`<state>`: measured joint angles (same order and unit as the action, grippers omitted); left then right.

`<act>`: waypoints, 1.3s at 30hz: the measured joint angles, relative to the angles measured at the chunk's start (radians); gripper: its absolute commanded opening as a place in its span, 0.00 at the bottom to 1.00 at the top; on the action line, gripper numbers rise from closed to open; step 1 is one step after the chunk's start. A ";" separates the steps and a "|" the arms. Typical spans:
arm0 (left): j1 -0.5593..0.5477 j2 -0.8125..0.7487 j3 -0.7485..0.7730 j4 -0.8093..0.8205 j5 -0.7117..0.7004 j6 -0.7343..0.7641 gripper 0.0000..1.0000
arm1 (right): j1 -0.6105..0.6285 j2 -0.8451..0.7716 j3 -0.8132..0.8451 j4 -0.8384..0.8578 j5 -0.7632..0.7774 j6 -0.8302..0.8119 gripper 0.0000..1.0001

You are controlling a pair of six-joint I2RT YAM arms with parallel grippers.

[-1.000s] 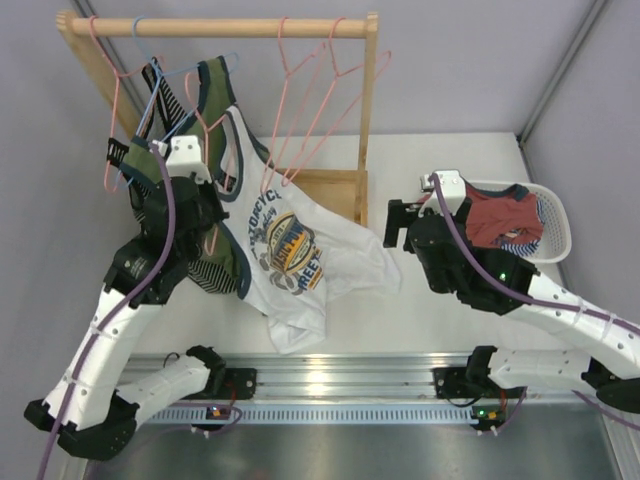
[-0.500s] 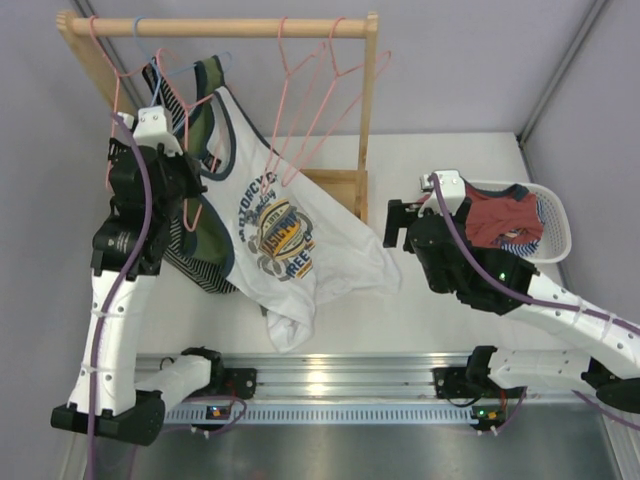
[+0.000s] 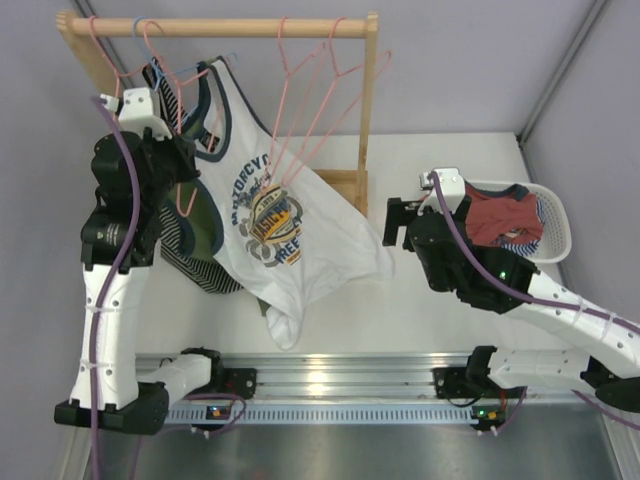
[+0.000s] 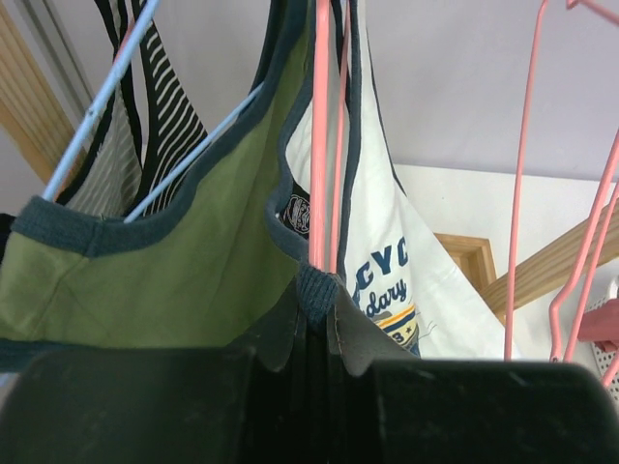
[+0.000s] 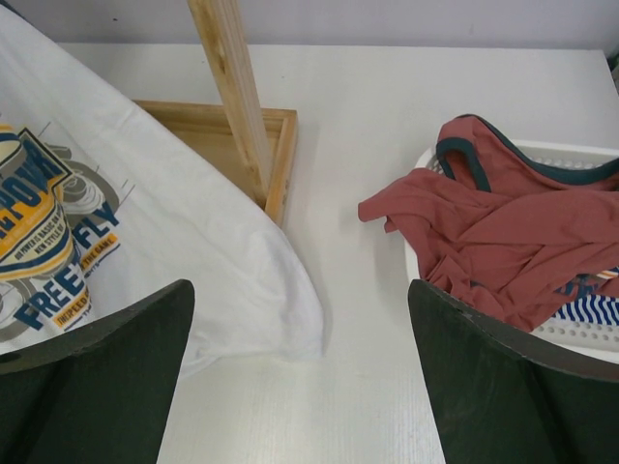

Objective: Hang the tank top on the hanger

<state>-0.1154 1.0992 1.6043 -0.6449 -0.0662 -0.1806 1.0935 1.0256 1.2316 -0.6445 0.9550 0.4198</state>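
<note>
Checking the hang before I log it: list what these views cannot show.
Left wrist view: the hook of the hanger, cut off by the top edge.
Left wrist view: whether the left pincer clamps wire besides the tank top trim; fabric covers it.
Top view: the hanger's far shoulder, under the tank top.

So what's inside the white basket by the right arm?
A crumpled red garment with dark trim spills over the basket rim, and a blue-and-white striped piece shows beneath it. Anything deeper is covered.

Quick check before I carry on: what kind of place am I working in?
Probably a lab test cell staged as a laundry corner: bare grey partition walls, a tabletop wooden clothes rack, and a laundry basket.
</note>
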 measured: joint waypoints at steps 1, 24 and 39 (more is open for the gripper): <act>0.001 0.004 0.010 0.001 0.001 0.000 0.00 | 0.000 0.000 0.000 0.000 0.000 0.000 0.91; 0.024 0.099 0.075 0.034 0.073 0.001 0.00 | 0.003 0.011 0.015 0.000 -0.003 -0.002 0.92; 0.024 0.171 0.074 0.093 0.098 0.019 0.00 | 0.003 0.011 0.014 0.000 -0.008 -0.002 0.92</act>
<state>-0.0910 1.2697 1.6783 -0.5514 0.0322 -0.1612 1.0969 1.0363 1.2453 -0.6441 0.9470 0.4183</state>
